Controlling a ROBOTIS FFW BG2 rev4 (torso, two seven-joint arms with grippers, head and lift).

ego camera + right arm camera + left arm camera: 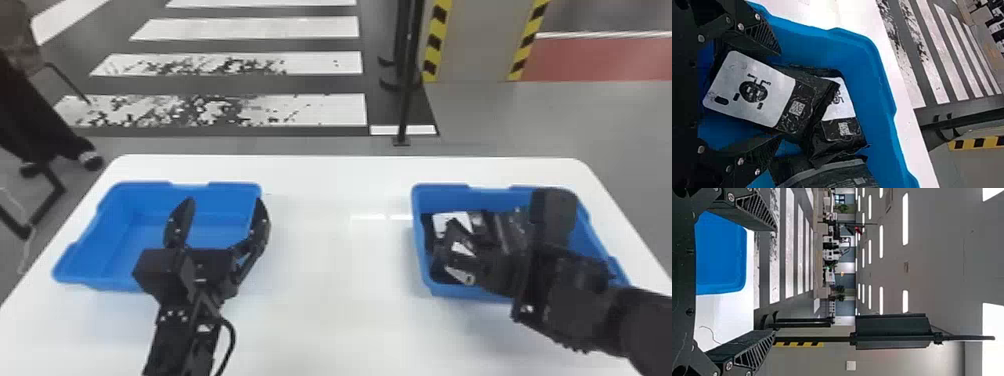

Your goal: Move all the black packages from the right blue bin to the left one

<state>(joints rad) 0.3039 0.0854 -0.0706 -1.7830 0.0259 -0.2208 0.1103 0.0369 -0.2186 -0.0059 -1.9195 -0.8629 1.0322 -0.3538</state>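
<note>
Right pincer (pixel 779 95): parted around white-labelled black plastic package (pixel 750 94) inside blue plastic right bin (pixel 856 43); no grip seen
Left pincer (pixel 224 200): spread wide, nothing held
Risk: neighbouring package (pixel 842 129) may be dragged along, being overlapped

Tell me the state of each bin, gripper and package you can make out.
Left bin: upright, open-topped, no package seen in it.
Right bin: upright, open-topped, holding packages.
Left gripper: open.
Right gripper: open, fingers either side of a package.
That package: white label showing, overlapping another.
Overlapped package: partly covered, white label showing.
</note>
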